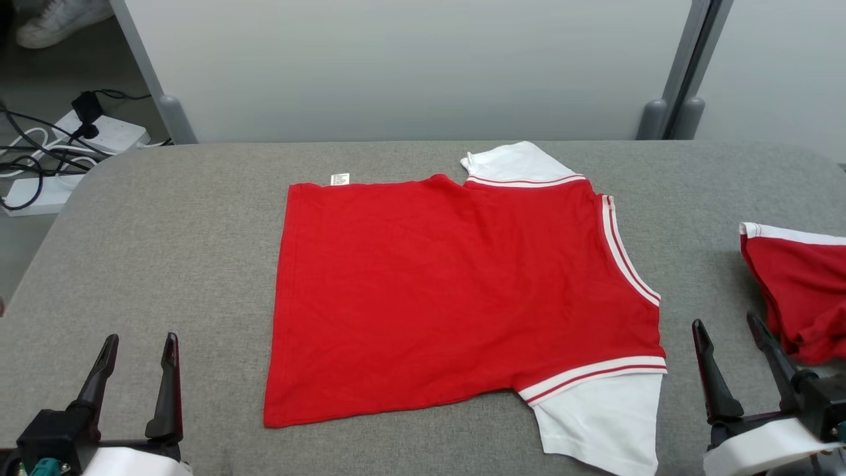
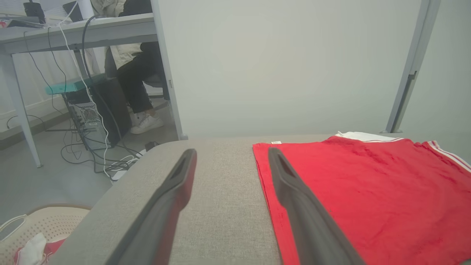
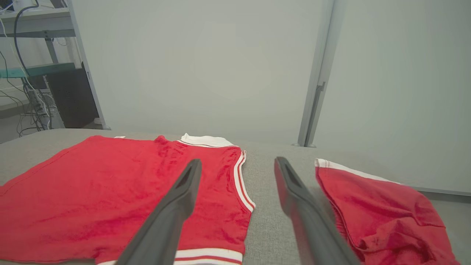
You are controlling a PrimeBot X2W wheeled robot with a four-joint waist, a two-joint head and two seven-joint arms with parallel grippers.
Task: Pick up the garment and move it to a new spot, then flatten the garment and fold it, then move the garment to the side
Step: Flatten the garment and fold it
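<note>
**Shirt Flat on Bench, Fold Pending**

The red shirt point(image 1: 456, 297) lies spread flat mid-bench point(image 1: 165, 231). The left tool point(image 1: 142, 338) and right tool point(image 1: 725, 322) stand released and empty, clear of the cloth. The fabric is likely light, soft and limp: pinch both layers at the hem corners and sleeve point(image 1: 601, 416).

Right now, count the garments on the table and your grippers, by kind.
Garments: 2, the flat shirt and the bunched garment at the right.
Grippers: 2, the left gripper and the right gripper, both open.
Total: 4.
</note>
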